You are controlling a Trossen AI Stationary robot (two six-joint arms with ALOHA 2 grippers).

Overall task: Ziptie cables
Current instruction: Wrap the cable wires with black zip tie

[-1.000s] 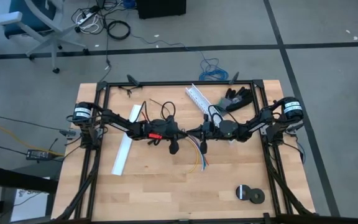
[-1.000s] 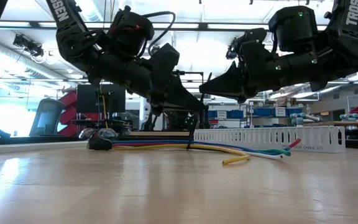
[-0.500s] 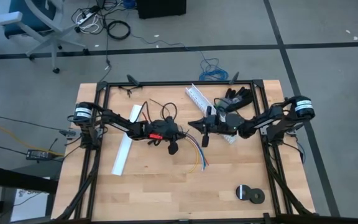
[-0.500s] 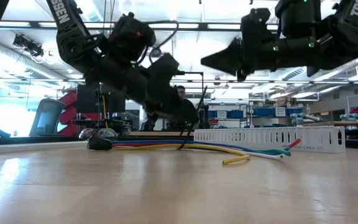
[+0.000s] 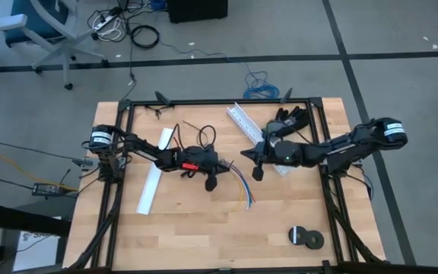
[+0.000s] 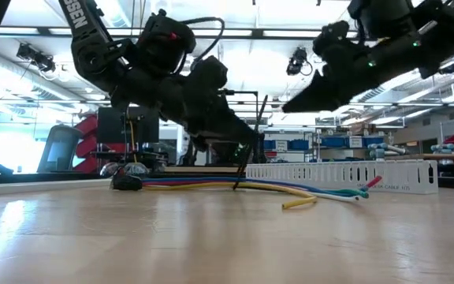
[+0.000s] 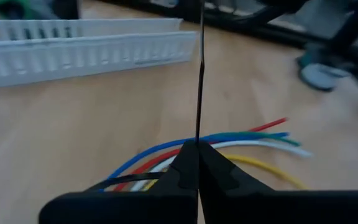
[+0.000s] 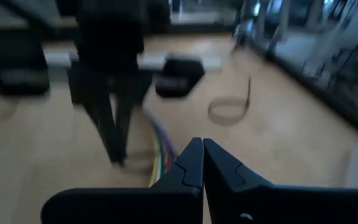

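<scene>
Standing upright from the left fingers point(image 7: 198, 163), clamped, ziptie point(image 7: 200, 81); right fingers point(image 8: 202, 163) closed empty.

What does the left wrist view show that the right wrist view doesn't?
Only the left wrist view shows the left tool shut on a thin black ziptie standing straight up from its tip, with the white slotted channel lying behind it. Only the right wrist view shows the right tool shut on nothing, the left arm across from it, and a thin loop lying flat on the wood. Both show the colored cables and the wooden table.
</scene>
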